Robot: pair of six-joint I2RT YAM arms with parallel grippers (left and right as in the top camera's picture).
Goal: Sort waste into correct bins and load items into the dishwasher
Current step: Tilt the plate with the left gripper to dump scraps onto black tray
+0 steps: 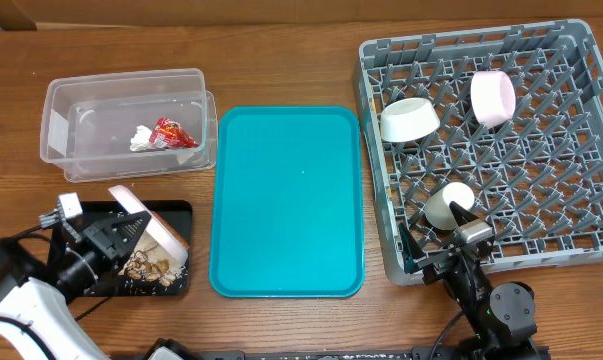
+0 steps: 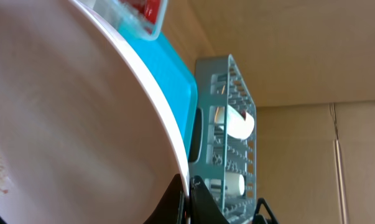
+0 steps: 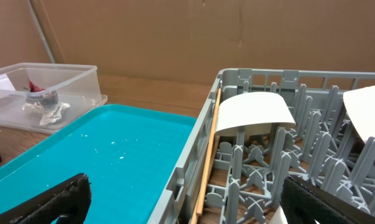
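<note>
At 8 o'clock, the left gripper point(image 1: 121, 232) is clenched on the tilted plate point(image 1: 153, 225) over the black tray point(image 1: 178, 210), with scraps point(image 1: 146, 266) beneath. At 4 o'clock, the right gripper point(image 1: 439, 243) is released at the rack's point(image 1: 367, 150) near corner. The rack holds a cup point(image 1: 448, 203), chopsticks point(image 3: 207, 155), a white bowl point(image 1: 409, 119) and a pink bowl point(image 1: 492, 97). At 10 o'clock, the tub point(image 1: 56, 120) holds a wrapper point(image 1: 171, 131) and a tissue point(image 1: 141, 139).

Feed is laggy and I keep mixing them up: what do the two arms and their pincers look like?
Left arm: white shell, black wrist, loose black cables. Right arm: black, round joint, silver block near the wrist. Left pincer and right pincer: black.
</note>
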